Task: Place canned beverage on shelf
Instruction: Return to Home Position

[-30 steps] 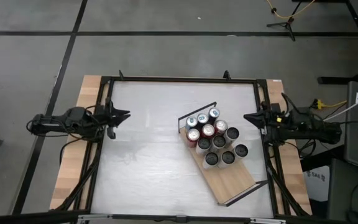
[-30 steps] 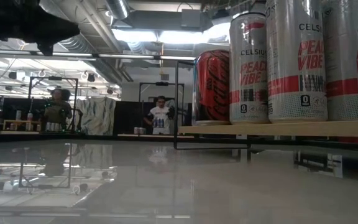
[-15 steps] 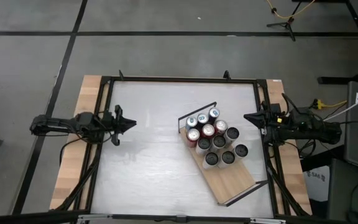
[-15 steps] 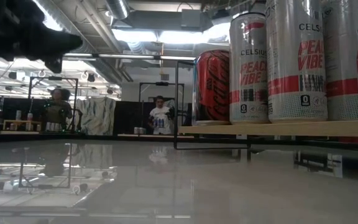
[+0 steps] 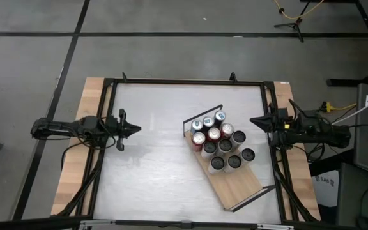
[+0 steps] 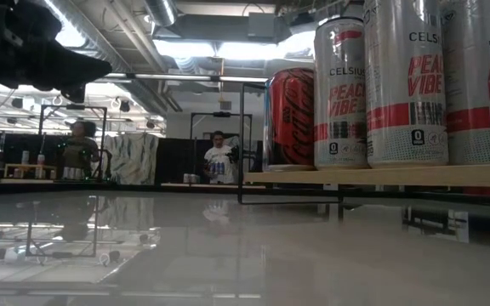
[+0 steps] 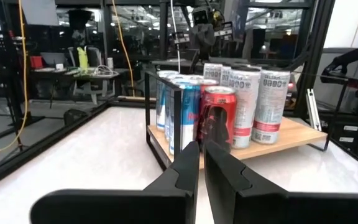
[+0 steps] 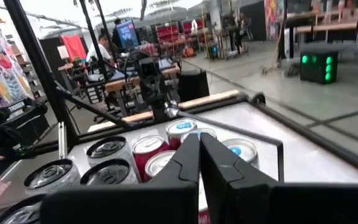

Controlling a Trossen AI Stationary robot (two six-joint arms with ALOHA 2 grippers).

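The shelf [image 5: 241,182], a light-wood board with black wire rails, stands slantwise on the white table right of centre, raised on its wire frame [image 6: 289,197]. Several cans [image 5: 221,144] stand upright in a cluster on its far half: red, blue and white ones [image 7: 229,106]. My left gripper [image 5: 137,128] hovers shut and level by the table's left edge, pointing at the cans, with nothing in it. My right gripper [image 5: 253,120] hovers shut and level by the right edge, just right of the cans, holding nothing.
A black metal frame [image 5: 184,82] borders the table, with wood strips along its left and right sides. Bare white tabletop [image 5: 152,166] lies between my left gripper and the shelf. The board's near end [image 5: 248,188] is bare. People [image 6: 219,157] stand in the room beyond.
My left gripper has come down and gone a little toward the table's right, toward the cans, and now points level. The cans and the shelf have kept still.
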